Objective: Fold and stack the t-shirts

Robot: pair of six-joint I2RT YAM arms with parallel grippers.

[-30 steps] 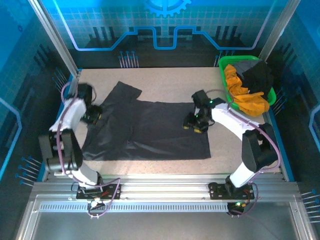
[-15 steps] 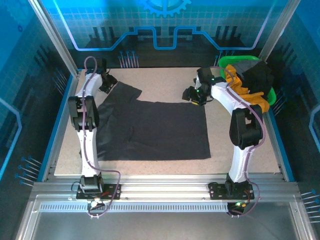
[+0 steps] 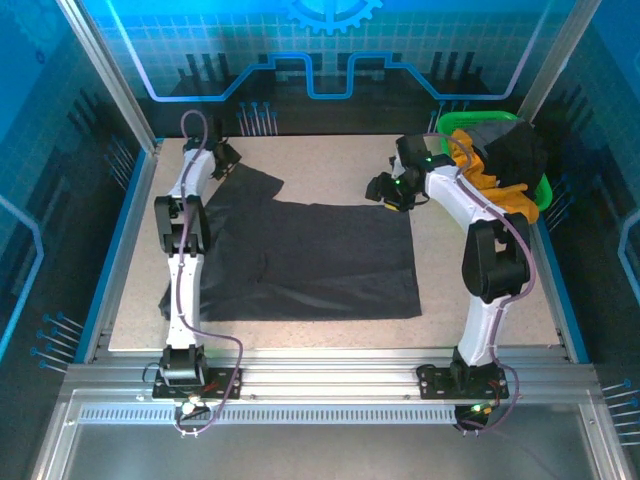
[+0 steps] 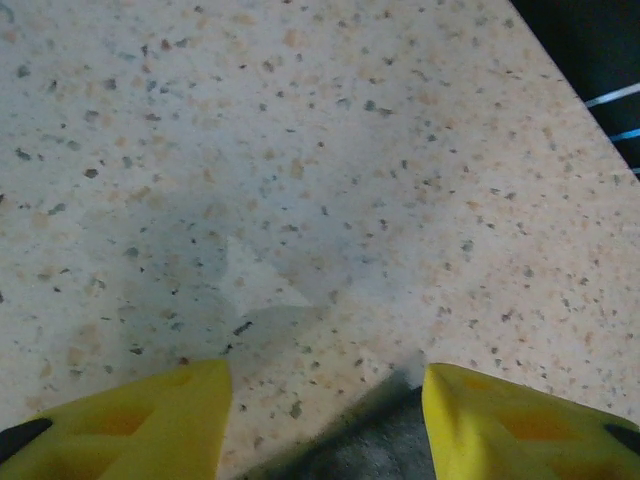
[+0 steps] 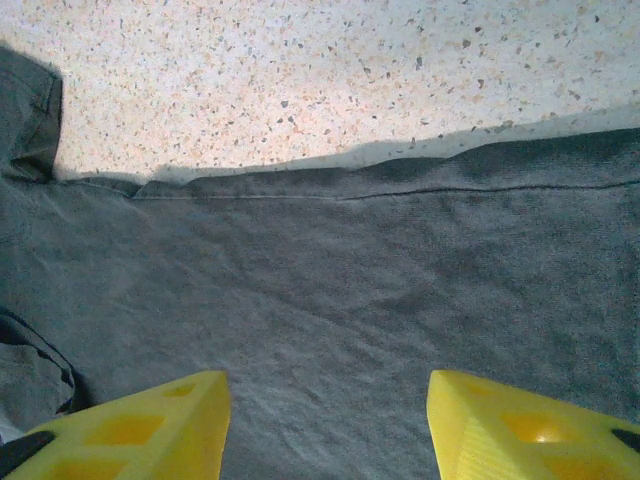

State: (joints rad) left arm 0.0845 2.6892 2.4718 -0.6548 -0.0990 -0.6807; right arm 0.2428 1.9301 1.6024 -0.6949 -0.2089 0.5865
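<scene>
Charcoal cloth lies spread flat mid-table: the large t-shirt point(image 3: 320, 260), one sleeve pointing far left. Since a second ago both arms have stretched farther away. The left gripper point(image 3: 226, 158) now hangs at that sleeve's tip and the right gripper point(image 3: 388, 190) over the far right hem. Both are released, holding nothing, though either may brush the cloth. A mustard t-shirt point(image 3: 470, 165) and a black t-shirt point(image 3: 515, 150) are heaped in the green basket point(image 3: 446, 135), far right.
</scene>
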